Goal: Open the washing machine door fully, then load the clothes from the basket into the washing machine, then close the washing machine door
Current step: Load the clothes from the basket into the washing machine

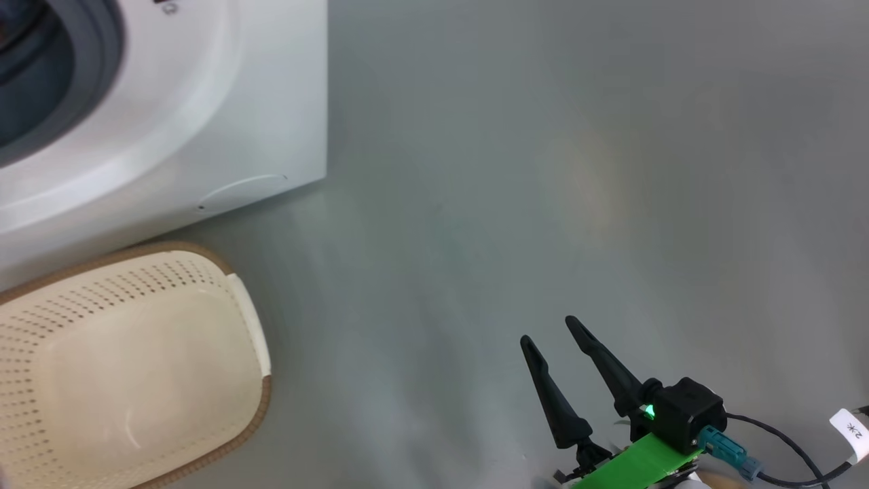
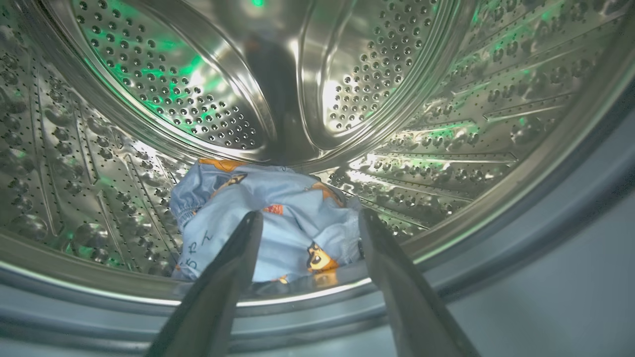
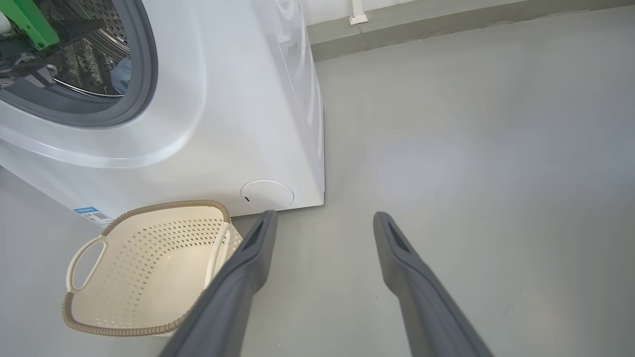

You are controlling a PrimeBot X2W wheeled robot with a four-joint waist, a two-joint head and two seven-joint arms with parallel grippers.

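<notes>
**Head view.** The washing machine (image 1: pixel 204 102) is occupying the upper left, its grey rubber seal (image 1: pixel 102 54) curving round the opening. The basket (image 1: pixel 102 285) is standing on the grey floor (image 1: pixel 543 170) just before the machine's front, its bare inner bottom showing. The right tool (image 1: pixel 548 329) is hovering over the floor at lower right, well apart from both, its two dark fingers standing spread and grasping nothing.

**Left wrist view.** The left tool (image 2: pixel 310 214) is pointing into the steel drum (image 2: pixel 446 124), its fingers standing wide apart and gripping nothing. The clothes (image 2: pixel 218 198), light blue with orange-brown figures, are lying bunched at the drum's bottom, just behind its front lip and just beyond the fingertips. Whether the tips are touching the fabric cannot be told.

**Right wrist view.** The basket is sitting near the machine's lower front corner, between the blue label (image 3: pixel 92 214) and the round white cap (image 3: pixel 267 194). A green arm part (image 3: pixel 25 20) is reaching into the drum opening.
</notes>
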